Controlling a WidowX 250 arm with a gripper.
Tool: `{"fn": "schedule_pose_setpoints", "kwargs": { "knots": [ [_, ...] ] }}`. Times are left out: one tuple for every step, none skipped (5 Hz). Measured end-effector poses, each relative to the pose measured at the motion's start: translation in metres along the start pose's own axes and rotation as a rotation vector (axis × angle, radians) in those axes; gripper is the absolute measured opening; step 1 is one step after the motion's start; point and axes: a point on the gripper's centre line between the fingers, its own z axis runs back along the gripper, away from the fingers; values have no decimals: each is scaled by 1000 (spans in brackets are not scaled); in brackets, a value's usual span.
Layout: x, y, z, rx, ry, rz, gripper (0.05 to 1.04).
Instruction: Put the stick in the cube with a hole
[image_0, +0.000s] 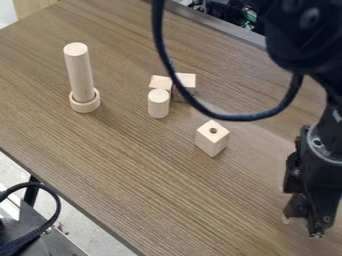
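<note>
The cube with a hole (212, 141) sits on the table (153, 185), between the short wooden cylinder (159, 104) and the gripper (302, 227), whose jaw state I cannot tell. The tall wooden rod (80, 75) stands in the wooden ring (85, 106).

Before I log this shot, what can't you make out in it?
Camera view:
- Right rear block: partly behind the black cable.
- Left rear block: front covered by the short cylinder.
- Tall cylinder: foot hidden by the ring.
- Holed cube: hole too small to judge depth.
</note>
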Motion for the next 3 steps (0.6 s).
{"fn": "schedule_pose_setpoints", "kwargs": {
  "knots": [
    [-3, 5, 3, 18, 6, 3, 165],
    [-10, 22, 23, 73, -11, 41, 106],
    [-25, 49, 42, 128, -22, 129, 105]
  ]
}}
